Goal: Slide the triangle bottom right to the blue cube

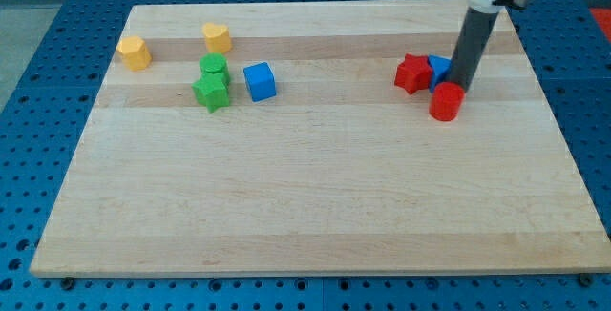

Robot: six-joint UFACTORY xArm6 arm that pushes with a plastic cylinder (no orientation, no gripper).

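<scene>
A blue cube [260,81] sits at the upper left of the wooden board [315,206]. At the upper right, a blue block [438,67], likely the triangle, is partly hidden behind my rod, with a red star-shaped block [412,73] touching its left side. A red cylinder [446,101] stands just below them. My tip [462,87] is down at the blue block's right side, just above the red cylinder's top right.
A green cylinder [214,66] and a green star-shaped block [211,92] sit just left of the blue cube. A yellow heart-like block [217,36] and a yellow block [135,52] lie near the board's top left.
</scene>
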